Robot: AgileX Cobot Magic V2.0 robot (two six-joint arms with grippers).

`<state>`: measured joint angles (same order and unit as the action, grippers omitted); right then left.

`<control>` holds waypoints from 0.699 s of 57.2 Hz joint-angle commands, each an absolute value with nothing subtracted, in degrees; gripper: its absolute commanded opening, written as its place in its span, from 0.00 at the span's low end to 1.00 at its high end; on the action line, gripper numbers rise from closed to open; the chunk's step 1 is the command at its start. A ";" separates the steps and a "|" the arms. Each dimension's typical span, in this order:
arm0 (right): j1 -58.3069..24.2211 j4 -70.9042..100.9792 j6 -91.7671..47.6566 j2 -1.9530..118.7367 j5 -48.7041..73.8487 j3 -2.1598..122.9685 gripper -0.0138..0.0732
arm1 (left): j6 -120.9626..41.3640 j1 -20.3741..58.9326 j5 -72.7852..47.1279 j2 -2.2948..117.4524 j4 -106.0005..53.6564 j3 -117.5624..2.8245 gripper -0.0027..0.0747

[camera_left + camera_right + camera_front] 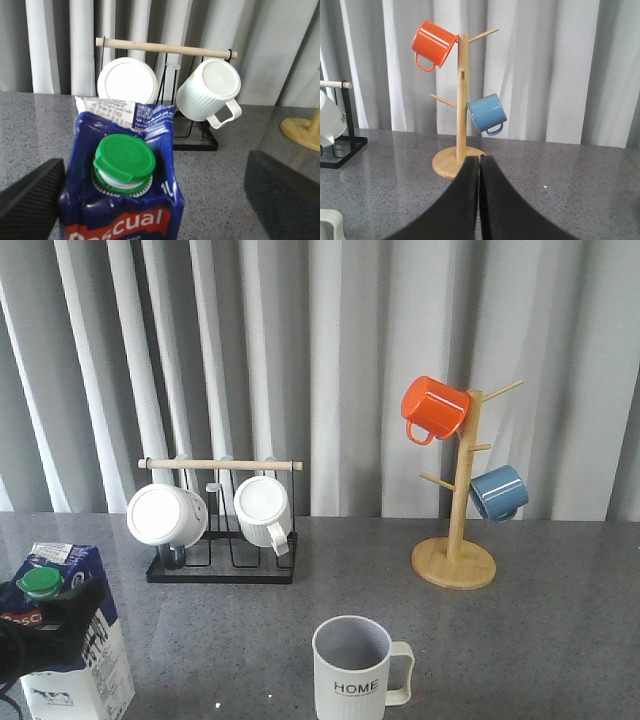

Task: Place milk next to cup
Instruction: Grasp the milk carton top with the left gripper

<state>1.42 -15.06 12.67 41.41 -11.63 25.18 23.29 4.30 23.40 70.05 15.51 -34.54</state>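
At the lower left of the front frame the left gripper (45,625) stands with jaws spread around the upright milk (70,640), and should close squarely below the cap before carrying it to the cup (352,670) at bottom centre, while the right gripper (480,200) rests pressed closed.
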 commanded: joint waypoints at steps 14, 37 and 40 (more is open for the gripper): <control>1.64 -15.16 12.45 41.11 -15.75 26.77 0.15 | 21.75 4.58 30.33 72.70 12.47 -36.40 0.83; 1.64 -15.16 12.45 41.11 -15.69 26.77 0.15 | 21.77 4.58 33.50 77.98 9.54 -36.40 0.72; 1.64 -15.16 12.45 41.11 -15.69 26.77 0.15 | 21.83 4.58 33.74 78.15 9.54 -36.40 0.67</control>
<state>1.42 -15.06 12.67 41.41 -11.59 25.18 21.83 4.30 28.36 78.98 10.81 -34.54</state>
